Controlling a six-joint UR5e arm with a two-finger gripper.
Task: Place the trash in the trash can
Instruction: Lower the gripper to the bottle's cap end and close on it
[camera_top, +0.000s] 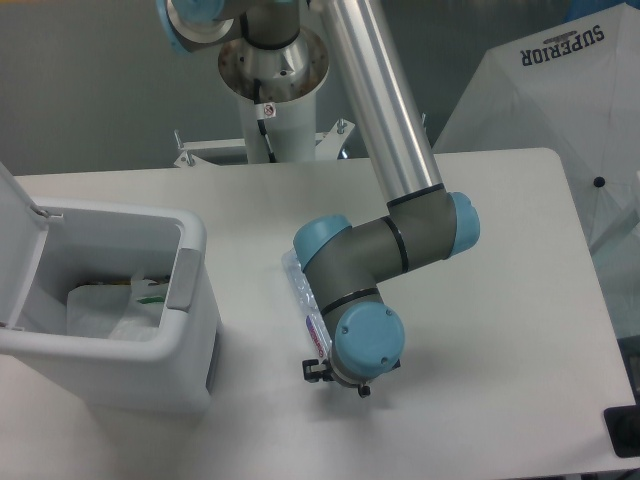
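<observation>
Near the middle of the white worktop (500, 300), a clear plastic water bottle (305, 300) is lying on its side, its length running roughly toward and away from the camera. Most of it is being hidden by the grey and blue wrist joints of the arm (375, 250), which are hanging directly over it; only its left edge and a bit of its red-and-blue label are showing. The tool (333, 376) is pointing down at the near end of the bottle, just above the worktop. Only small dark parts of it are peeking out from under the last blue joint cap, so I cannot tell whether its fingers are spread or closed, or whether they are touching the bottle.

Well to the left, the trash can (190, 310) is standing on the worktop with its white lid (15, 250) swung up and open. Its grey front tab is facing the bottle. Inside, a white liner is showing with some whitish and green-marked scraps lying on it.

Beyond the worktop's right edge, a white umbrella (560, 100) printed with the word SUPERIOR is leaning.
</observation>
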